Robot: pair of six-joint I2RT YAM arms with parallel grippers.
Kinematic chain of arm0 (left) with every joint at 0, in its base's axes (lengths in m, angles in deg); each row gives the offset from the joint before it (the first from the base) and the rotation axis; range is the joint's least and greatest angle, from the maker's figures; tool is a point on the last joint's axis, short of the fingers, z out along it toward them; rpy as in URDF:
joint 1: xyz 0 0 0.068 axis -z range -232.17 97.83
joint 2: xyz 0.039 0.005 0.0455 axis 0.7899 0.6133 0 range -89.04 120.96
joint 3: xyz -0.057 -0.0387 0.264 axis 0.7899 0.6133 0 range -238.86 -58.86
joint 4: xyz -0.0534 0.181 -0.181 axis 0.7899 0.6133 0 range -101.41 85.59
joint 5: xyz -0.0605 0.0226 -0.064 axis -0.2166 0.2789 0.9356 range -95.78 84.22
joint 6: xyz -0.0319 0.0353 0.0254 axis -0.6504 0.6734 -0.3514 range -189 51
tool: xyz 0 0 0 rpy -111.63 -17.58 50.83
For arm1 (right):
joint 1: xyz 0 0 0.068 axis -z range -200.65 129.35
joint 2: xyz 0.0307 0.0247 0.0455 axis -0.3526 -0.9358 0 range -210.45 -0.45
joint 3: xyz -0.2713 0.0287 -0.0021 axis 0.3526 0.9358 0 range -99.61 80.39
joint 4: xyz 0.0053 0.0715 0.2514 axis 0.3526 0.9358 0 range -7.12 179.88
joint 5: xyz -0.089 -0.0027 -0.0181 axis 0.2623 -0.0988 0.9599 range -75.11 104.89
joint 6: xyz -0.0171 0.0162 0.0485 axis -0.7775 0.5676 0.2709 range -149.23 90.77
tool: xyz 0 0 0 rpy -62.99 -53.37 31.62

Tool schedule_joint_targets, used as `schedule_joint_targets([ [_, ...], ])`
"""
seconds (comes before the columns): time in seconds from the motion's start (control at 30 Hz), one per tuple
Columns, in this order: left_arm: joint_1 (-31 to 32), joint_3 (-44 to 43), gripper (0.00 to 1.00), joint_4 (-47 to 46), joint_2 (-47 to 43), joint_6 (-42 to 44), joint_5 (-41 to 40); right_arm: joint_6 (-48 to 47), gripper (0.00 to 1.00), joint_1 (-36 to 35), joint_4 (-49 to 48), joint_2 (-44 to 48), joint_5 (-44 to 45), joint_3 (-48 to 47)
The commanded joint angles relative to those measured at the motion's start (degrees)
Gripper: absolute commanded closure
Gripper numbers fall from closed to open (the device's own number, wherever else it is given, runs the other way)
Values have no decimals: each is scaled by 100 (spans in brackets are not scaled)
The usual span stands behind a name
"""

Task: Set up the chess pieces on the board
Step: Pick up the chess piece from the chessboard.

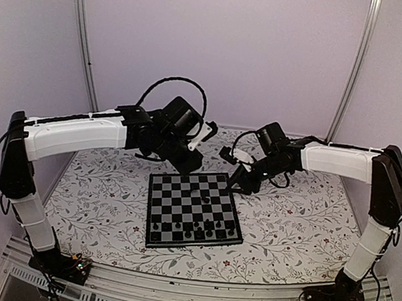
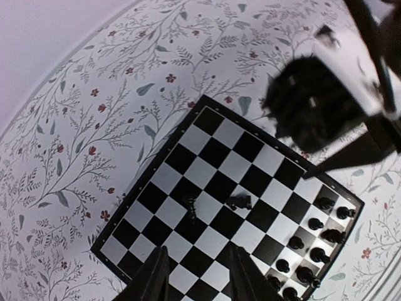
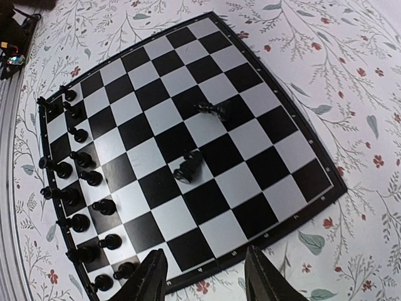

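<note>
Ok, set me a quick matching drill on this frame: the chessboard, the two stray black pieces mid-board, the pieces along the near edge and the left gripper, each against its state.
Things:
1. flat black-and-grey chessboard
2. two small black chess pieces mid-board
3. black chess pieces along the near edge
4. left gripper

States:
A. open, nothing between the fingers
B. lying on their sides
C. resting on the floral table cover
D. upright in two rows

Pairs: 1-C, 2-B, 3-D, 4-A

Flat black-and-grey checkered chessboard (image 1: pixel 174 199) centred on floral-patterned fabric table cover (image 1: pixel 293 236). Tiny black chess pieces (image 1: pixel 203 230) in two rows along board's near edge; two toppled pieces (image 3: pixel 188 167) mid-board, apart.
</note>
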Motion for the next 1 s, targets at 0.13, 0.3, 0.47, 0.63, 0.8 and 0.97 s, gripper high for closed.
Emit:
schedule_joint_targets([
  [0.13,-325,840,63,-813,-484,-971,-671,471,53,-812,227,-1137,714,-855],
  [0.3,-406,1182,61,-863,-552,-1284,-681,638,51,-937,291,-1495,1092,-1165],
  [0.47,-612,1590,57,-1072,-713,-1606,-469,734,50,-956,415,-1811,1187,-1447],
  [0.63,-818,1898,55,-1302,-918,-1752,-222,735,50,-987,556,-2132,1092,-1721],
  [0.8,-905,1945,55,-1280,-939,-1753,-226,747,54,-1021,636,-2317,1071,-1800],
  [0.97,-970,1956,55,-1294,-885,-1803,-118,836,57,-1020,674,-2259,1318,-1700],
])
